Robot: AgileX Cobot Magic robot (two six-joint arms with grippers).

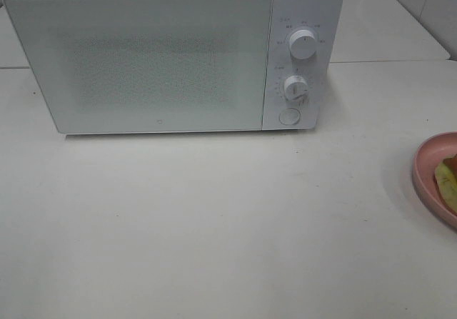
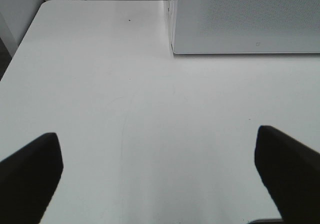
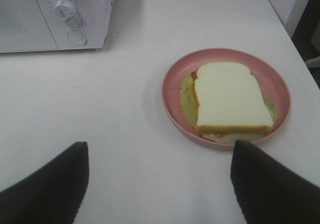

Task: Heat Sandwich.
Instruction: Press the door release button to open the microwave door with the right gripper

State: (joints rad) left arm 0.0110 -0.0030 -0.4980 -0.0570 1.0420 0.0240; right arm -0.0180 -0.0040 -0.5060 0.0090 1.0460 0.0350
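High view: looking down on the shut microwave (image 1: pixel 171 55) at the back of the table (image 1: pixel 214 247), with the sandwich (image 1: pixel 448 182) lying on its pink plate (image 1: pixel 427 163) at the right edge, well apart.

Left wrist: hovering the left claw (image 2: pixel 157 139) released and empty over bare table near the microwave's front, probably staging for the door.

Right wrist: holding the right claw (image 3: pixel 160 146) spread, grasping nothing, just short of the plate, likely lining up a pickup.

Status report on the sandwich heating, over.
Left gripper open, empty. Right gripper open, empty, short of the pink plate. Sandwich on the plate, untouched. Microwave door shut.
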